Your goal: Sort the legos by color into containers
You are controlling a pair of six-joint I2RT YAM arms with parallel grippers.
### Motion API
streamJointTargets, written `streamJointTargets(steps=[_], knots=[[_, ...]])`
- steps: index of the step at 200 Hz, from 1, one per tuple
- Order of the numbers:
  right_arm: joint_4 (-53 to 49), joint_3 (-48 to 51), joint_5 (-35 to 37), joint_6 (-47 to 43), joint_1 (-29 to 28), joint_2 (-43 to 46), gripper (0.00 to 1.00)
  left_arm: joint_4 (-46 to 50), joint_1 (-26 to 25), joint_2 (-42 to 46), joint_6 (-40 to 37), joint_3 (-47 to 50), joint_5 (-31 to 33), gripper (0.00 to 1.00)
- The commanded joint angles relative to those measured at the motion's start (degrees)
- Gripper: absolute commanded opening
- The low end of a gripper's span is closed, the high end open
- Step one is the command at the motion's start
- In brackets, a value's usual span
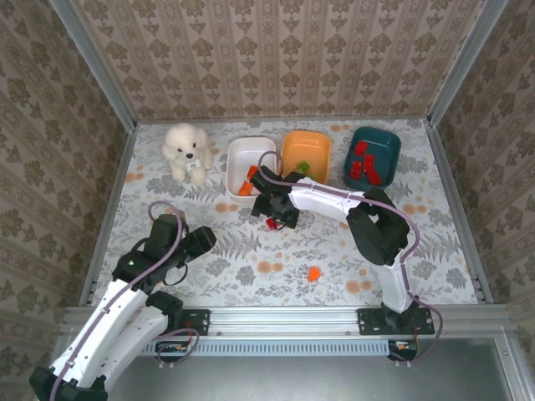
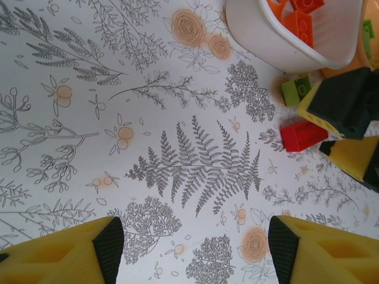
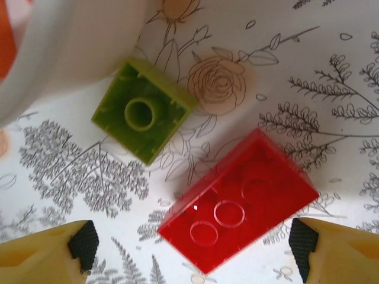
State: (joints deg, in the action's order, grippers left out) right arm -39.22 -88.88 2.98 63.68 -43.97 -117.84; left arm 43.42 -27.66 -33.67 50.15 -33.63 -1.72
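My right gripper (image 3: 192, 245) is open and hangs low over a red brick (image 3: 240, 198) that lies flat on the cloth between its fingers, untouched. A light green brick (image 3: 144, 109) lies upside down just beyond it, against the white tub's wall (image 3: 71, 47). From above, the right gripper (image 1: 272, 214) sits just in front of the white tub (image 1: 242, 154), which holds orange bricks (image 1: 248, 180). The orange tub (image 1: 305, 144) holds a green brick (image 1: 303, 167). Red bricks (image 1: 364, 163) lie in the teal tub (image 1: 380, 142). My left gripper (image 2: 195, 248) is open over bare cloth.
One orange brick (image 1: 313, 273) lies alone on the cloth near the front, between the arms. A white plush dog (image 1: 187, 152) sits at the back left beside the white tub. Metal rails and patterned walls bound the table.
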Motion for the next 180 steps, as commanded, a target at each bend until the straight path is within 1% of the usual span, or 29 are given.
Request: streamJointTargets(steps=[1,30,57,61,83,104,129,147,164,180], knots=[[-3.30,-1.88,3.33,5.59,0.22,-2.68,0.82,3.28,0.28,0.72,-0.91,-1.25,-1.07,0.68],[-4.25,-1.48,3.52,7.86,0.62,-4.03,0.72,3.87,0.39,0.56,-2.11,-2.58,-1.53,0.68],[-3.13,-1.39,3.72,7.21,1.38,-4.92,0.58,2.79,0.29,-0.29,-2.90,-3.11,-2.61,0.68],[-3.21,-1.39,3.70,7.11,1.50,-5.10,0.55,2.57,0.26,-0.47,-3.02,-3.12,-2.82,0.68],[-3.23,-0.41,3.91,6.26,1.93,-4.06,0.33,1.18,0.30,-1.47,-3.94,-3.07,-3.85,0.67],[-3.20,2.21,5.25,4.63,1.95,0.43,0.23,-0.95,0.19,-2.72,-4.92,-3.11,-5.24,0.67],[-4.32,6.58,8.04,0.61,2.92,10.05,0.19,-4.75,-1.20,-5.97,-6.59,-3.54,-7.23,0.66],[-6.66,8.68,11.31,-5.04,6.14,18.03,0.18,-7.48,-3.71,-10.10,-8.14,-4.61,-7.49,0.66],[-7.86,9.70,12.35,-11.99,12.82,24.20,0.19,-9.70,-7.02,-15.40,-9.98,-6.43,-7.06,0.66],[-8.80,8.82,11.51,-19.56,20.61,26.24,0.18,-11.51,-10.59,-21.01,-11.79,-8.86,-6.06,0.66]])
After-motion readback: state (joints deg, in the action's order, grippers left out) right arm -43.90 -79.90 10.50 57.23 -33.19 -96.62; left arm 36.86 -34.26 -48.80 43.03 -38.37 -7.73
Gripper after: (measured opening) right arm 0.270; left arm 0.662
